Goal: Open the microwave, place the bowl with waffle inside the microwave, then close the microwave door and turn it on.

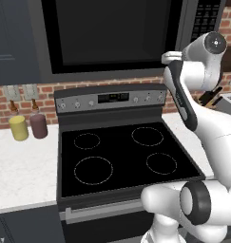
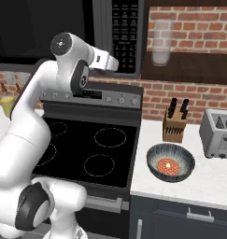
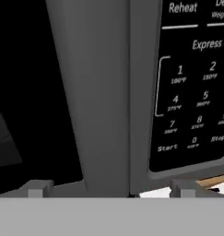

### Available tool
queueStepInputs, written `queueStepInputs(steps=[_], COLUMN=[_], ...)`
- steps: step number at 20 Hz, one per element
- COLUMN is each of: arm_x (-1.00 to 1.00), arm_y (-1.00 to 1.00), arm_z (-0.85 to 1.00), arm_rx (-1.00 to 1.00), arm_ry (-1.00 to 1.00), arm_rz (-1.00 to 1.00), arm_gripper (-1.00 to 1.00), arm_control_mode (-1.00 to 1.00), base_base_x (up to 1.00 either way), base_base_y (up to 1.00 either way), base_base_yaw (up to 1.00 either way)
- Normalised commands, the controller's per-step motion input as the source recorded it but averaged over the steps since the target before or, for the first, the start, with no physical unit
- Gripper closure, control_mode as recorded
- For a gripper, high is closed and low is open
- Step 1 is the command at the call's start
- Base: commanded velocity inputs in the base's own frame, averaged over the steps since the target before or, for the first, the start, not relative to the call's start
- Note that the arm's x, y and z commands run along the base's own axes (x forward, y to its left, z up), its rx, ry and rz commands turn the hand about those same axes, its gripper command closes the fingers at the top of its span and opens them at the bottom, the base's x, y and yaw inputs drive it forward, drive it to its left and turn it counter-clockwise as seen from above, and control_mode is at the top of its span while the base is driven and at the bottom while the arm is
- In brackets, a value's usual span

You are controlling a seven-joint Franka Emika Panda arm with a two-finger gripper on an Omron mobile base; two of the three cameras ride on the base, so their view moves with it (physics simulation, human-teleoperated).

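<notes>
Fingers (image 3: 109, 189) wide open, empty, at dark grey glass-fronted microwave door (image 3: 97, 92) edge — may slip onto black keypad (image 3: 191, 92), press buttons.

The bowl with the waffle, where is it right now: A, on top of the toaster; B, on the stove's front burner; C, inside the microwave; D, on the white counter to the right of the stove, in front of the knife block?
D: the bowl with the waffle sits on the white counter right of the stove, in front of the knife block.
</notes>
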Motion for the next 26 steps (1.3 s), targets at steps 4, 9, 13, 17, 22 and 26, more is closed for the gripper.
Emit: queueStepInputs(steps=[4,9,13,17,22,26], arm_x=[0.34,0.36,0.36,0.63,0.68,0.93], arm_y=[-0.08,0.00,0.00,0.00,0.29,0.63], arm_z=[0.00,0.00,0.00,-0.02,-0.20,-0.15], arm_rx=[0.00,0.00,0.03,0.08,0.07,0.01], arm_ry=[-0.08,-0.04,-0.01,-0.04,-0.12,-0.07], arm_rz=[0.00,0.06,0.16,0.17,0.09,0.03], arm_gripper=[-1.00,-1.00,-1.00,-1.00,-1.00,-1.00], arm_control_mode=[-1.00,-1.00,-1.00,-1.00,-1.00,-1.00], base_base_x=[0.00,0.00,0.00,0.00,0.00,0.00], base_base_y=[0.00,0.00,0.00,0.00,0.00,0.00], base_base_yaw=[0.00,0.00,0.00,0.00,0.00,0.00])
